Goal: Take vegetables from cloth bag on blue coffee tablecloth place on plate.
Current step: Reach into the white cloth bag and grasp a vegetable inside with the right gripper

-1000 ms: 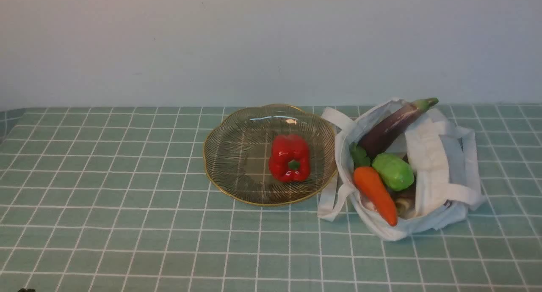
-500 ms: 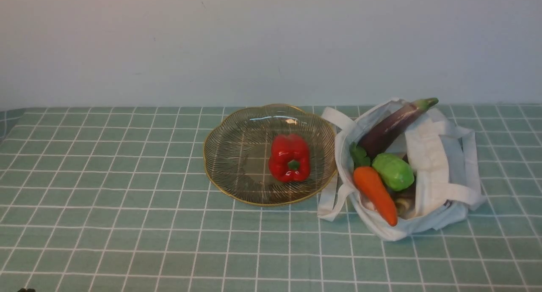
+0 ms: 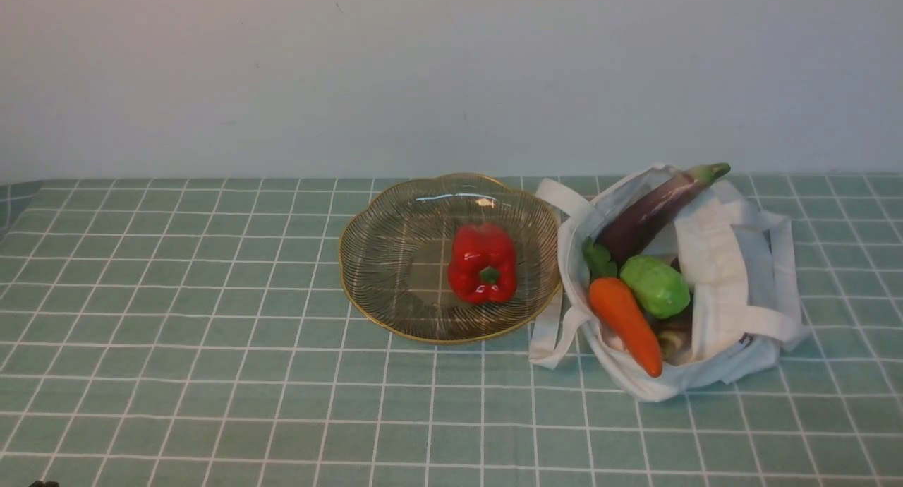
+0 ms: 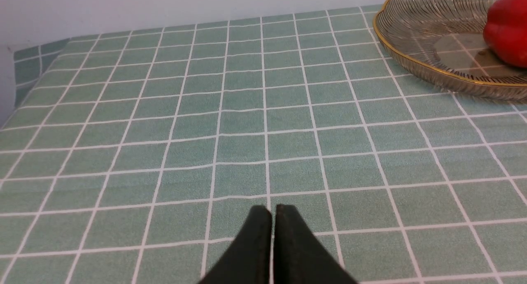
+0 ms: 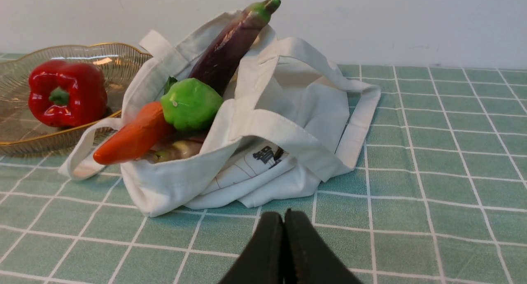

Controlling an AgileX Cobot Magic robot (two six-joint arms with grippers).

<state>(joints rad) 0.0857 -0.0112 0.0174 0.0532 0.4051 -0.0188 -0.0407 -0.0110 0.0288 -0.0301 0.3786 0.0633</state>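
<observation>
The white cloth bag lies on the blue-green tablecloth at the right, open toward the plate. In it are a purple eggplant, an orange carrot and a lumpy light green vegetable. The glass plate with a gold rim stands just left of the bag. The bag, eggplant, carrot and green vegetable also show in the right wrist view. My left gripper is shut and empty, low over the cloth, far from the plate. My right gripper is shut and empty, well short of the bag.
A glossy red bell pepper lies in the plate; it also shows in the left wrist view and the right wrist view. A pale wall stands behind the table. The cloth's left edge drops off at the far left.
</observation>
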